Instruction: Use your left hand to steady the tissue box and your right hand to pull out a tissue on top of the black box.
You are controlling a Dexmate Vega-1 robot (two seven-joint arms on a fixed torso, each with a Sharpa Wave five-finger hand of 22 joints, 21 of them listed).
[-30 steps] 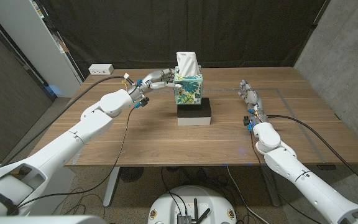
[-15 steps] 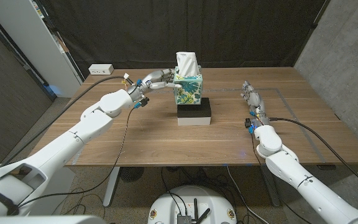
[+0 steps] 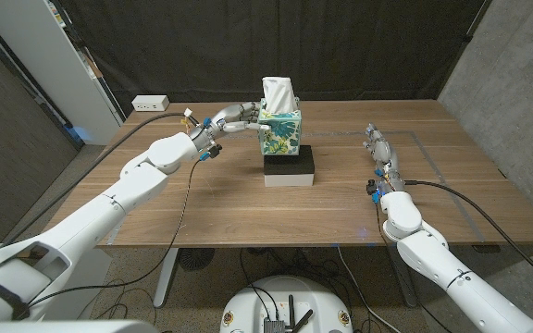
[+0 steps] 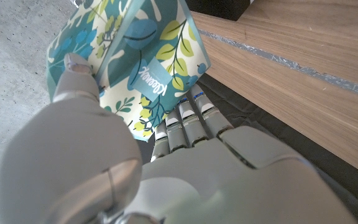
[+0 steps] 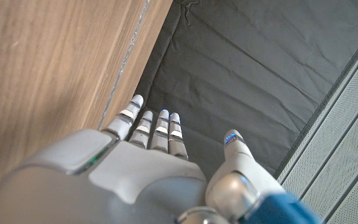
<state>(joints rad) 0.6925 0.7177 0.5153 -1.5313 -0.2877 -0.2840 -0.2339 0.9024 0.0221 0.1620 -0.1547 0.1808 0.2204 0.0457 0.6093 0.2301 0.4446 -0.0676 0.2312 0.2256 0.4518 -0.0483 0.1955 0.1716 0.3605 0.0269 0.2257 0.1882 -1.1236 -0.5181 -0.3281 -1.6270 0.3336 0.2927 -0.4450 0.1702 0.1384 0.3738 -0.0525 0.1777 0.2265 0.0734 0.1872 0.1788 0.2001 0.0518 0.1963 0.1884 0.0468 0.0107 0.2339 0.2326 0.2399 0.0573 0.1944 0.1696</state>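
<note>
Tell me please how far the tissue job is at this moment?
Done: the left hand holds the side of the tissue box, which stands on the black box. In hand: nothing else; the right hand is open, apart from the box. Left: reaching the tissue and pulling it out.

"kleenex" logo on tissue box (image 4: 143,59) side, left wrist view.

A black fabric curtain (image 3: 340,46) hung behind the rectangular wooden table (image 3: 229,199). A grey concrete wall (image 3: 516,83) stood at one side, a white cabinet (image 3: 58,65) at the other, above grey floor (image 3: 12,171).
</note>
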